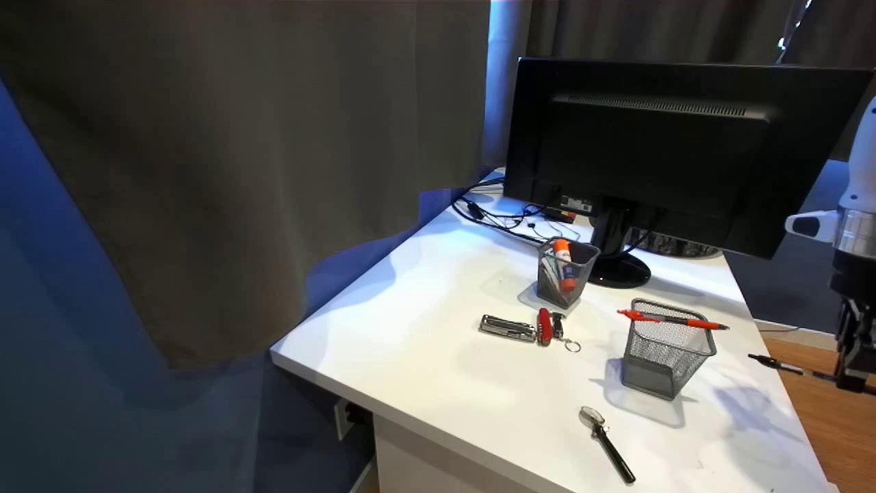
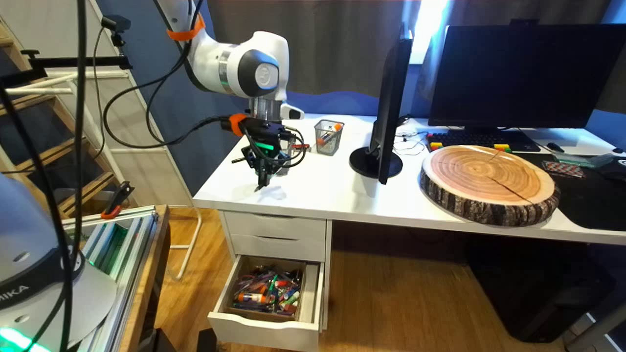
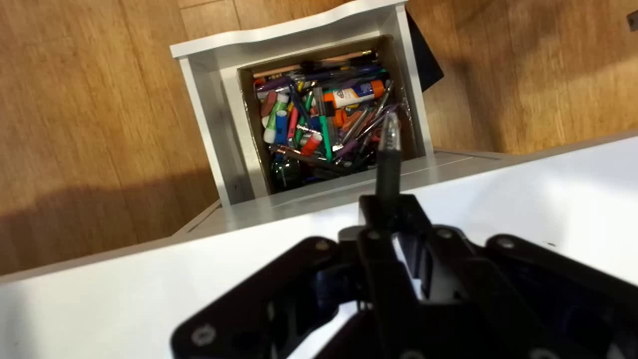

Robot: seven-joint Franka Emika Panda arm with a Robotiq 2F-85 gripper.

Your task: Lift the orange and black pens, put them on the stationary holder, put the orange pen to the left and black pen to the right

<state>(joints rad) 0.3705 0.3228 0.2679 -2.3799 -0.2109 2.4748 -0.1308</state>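
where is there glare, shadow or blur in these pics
Wrist view: the black jointed tool and the slim dark pen it holds look soft, the white open drawer beyond sharper; an exterior view: soft shadows by the nearer grey wire-mesh box on the white desk; an exterior view: a strip of light between grey-brown curtains is blown out white.

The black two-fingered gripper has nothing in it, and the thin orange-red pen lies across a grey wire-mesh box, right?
Not quite: the gripper holds a slim black pen, as the wrist view shows. The thin orange-red pen does lie across a grey wire-mesh box.
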